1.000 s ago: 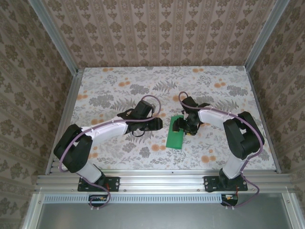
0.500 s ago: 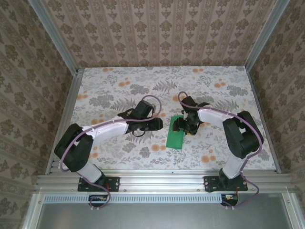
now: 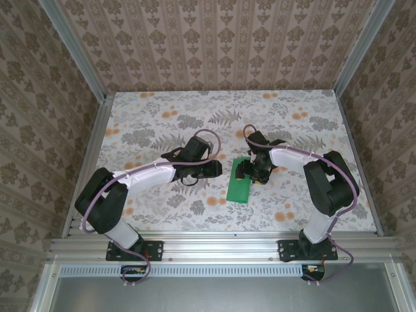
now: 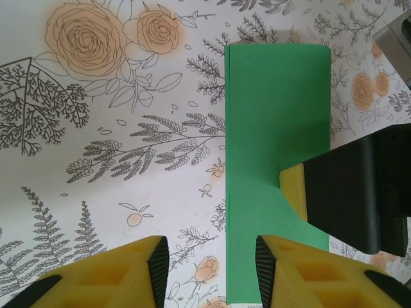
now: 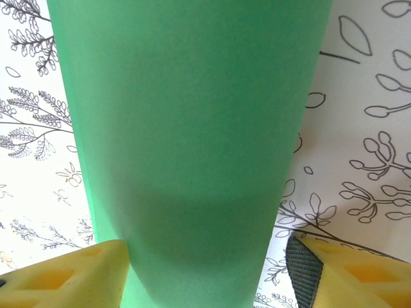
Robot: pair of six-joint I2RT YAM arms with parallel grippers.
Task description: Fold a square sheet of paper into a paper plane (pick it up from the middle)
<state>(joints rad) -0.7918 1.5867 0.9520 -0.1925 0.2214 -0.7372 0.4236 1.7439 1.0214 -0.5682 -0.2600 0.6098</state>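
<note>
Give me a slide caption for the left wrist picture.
Open left gripper straddles one long edge of the green paper on the floral tabletop.

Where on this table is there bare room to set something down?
Free: the far strip of the table along the back wall, and the near-right patch between the green folded paper and the right arm. Crowded: mid-table, where the left gripper and right gripper meet at the paper.

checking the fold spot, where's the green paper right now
Top view: the green paper lies flat on the floral table, near the middle, with the right gripper over its far end and the left gripper at its left edge.
</note>
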